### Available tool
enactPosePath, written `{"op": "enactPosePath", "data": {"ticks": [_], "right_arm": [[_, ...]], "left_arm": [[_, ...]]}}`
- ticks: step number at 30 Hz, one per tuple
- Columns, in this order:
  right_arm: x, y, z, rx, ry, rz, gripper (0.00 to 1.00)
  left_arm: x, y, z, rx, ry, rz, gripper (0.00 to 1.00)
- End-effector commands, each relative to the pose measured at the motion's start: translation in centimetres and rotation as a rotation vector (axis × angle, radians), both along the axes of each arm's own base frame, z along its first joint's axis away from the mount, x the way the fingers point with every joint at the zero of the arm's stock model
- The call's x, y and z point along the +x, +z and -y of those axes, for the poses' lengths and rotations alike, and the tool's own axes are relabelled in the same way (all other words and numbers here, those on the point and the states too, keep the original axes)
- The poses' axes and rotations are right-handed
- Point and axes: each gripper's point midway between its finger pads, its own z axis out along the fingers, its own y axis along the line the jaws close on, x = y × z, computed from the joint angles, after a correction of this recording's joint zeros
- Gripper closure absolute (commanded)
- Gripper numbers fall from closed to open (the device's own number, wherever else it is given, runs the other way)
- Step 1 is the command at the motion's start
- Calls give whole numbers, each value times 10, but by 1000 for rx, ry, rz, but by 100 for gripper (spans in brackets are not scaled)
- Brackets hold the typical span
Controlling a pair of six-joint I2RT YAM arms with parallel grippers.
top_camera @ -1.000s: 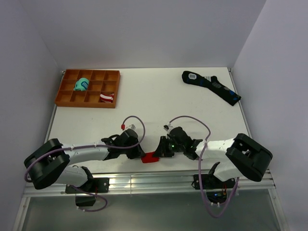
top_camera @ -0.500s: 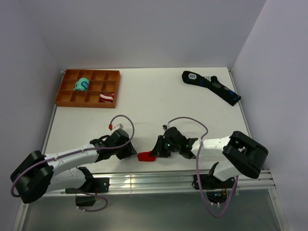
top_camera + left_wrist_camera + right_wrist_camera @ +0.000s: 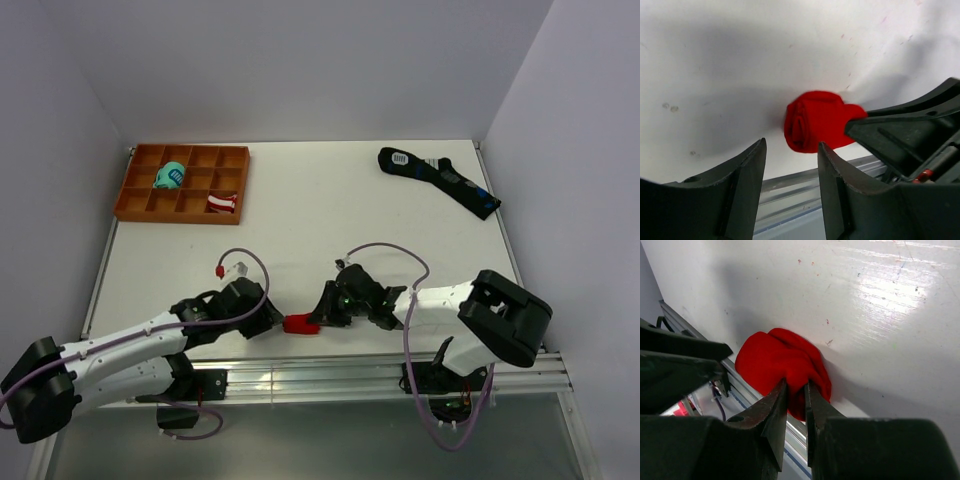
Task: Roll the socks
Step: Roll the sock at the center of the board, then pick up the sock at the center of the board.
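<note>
The red socks (image 3: 298, 323) sit as one tight, compact bundle at the very near edge of the table (image 3: 350, 200), just short of the metal rail (image 3: 330, 371) and between the two arms. The right hand (image 3: 795, 388) has its fingers almost pressed together on a fold of red cloth at the bundle's right side, pinching it. I take that grip to be what keeps the roll from springing loose. The left hand (image 3: 790, 149) waits just beside the bundle on the other side, fingers spread with nothing between them. From its own camera the coiled end of the roll shows beyond the fingertips, not touched.

To my eye the rolling is done or nearly so, and the bundle is ready to be carried off.

Well apart, at the far left, an orange tray (image 3: 170, 216) holds a teal bundle (image 3: 170, 177) and a red-and-white striped bundle (image 3: 222, 203) in separate compartments, likely where finished rolls go. A pair of black socks (image 3: 440, 180) lies flat near the far right corner.
</note>
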Motion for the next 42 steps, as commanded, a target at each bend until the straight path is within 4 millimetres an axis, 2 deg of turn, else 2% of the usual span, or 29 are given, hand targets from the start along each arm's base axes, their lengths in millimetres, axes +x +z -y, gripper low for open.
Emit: {"op": "enactPosePath", "data": {"ticks": [1, 6, 10, 15, 27, 32, 37, 38, 42], "right_arm": [[-13, -49, 42, -243, -32, -51, 100], [-14, -52, 43, -253, -32, -51, 100], [-15, -53, 44, -256, -31, -49, 100], [-16, -54, 44, -259, -33, -50, 100], [-16, -57, 47, -271, -36, -52, 100], [-16, -57, 47, -276, -37, -53, 100], [-17, -59, 48, -279, -39, -55, 100], [-17, -59, 48, -278, -39, -56, 100], [-18, -62, 49, -286, -38, -63, 100]], "left_arm": [[-4, 7, 14, -31, 36, -36, 49], [-10, 12, 16, -55, 55, -59, 46], [-7, 24, 19, -97, 86, -50, 44], [-6, 31, 32, -149, 90, -63, 43], [-10, 27, 43, -196, 170, -130, 39], [-16, 17, 46, -161, 194, -182, 38], [-17, 14, 47, -192, 285, -216, 36], [-14, 14, 45, -188, 312, -200, 32], [-13, 14, 41, -170, 390, -211, 28]]}}
